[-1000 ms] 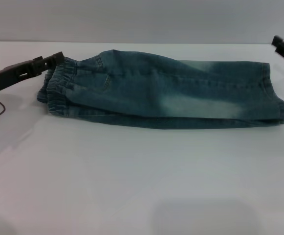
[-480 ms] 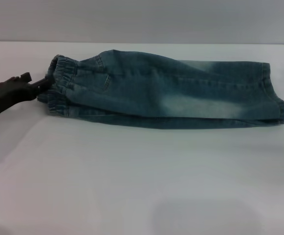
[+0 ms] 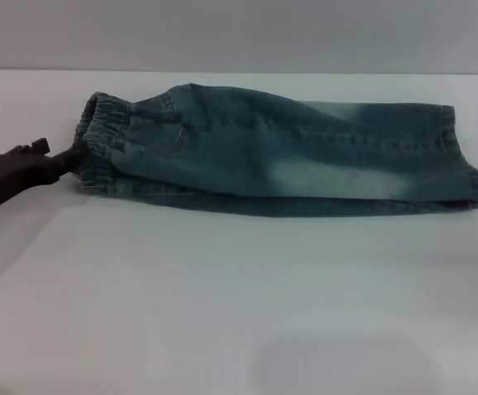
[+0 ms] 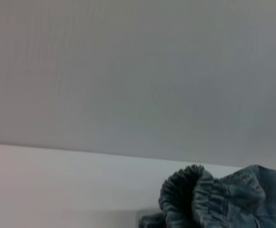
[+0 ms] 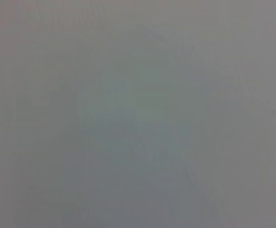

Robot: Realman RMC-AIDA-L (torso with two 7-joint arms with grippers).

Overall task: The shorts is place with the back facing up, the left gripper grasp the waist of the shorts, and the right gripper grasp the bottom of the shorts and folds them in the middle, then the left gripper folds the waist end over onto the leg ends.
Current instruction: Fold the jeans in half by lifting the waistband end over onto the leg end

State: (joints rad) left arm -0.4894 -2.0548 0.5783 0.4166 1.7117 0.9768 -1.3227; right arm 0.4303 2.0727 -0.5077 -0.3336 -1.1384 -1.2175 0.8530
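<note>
Lowering from 10 o'clock, the left gripper (image 3: 72,154) now touches the waist of the shorts (image 3: 99,144) at 9 o'clock; its fingers are wide open. The shorts (image 3: 288,152) lie folded lengthwise at the back of the table. A shallow bite on one layer could slip.

Shorts (image 3: 280,152): faded blue denim, folded lengthwise into a long narrow band, lying flat along the far edge of the table. Pale washed patch mid-length on the top layer; stitched seam running along it.

Waist of the shorts (image 3: 101,140): gathered elastic band, darker blue, crinkled, at the left end. In the left wrist view its ruffled edge (image 4: 190,194) stands raised and curled off the surface.

Leg ends (image 3: 457,160): straight hemmed openings at the right end, stacked one over the other, flat, lower layer showing just beneath.
</note>
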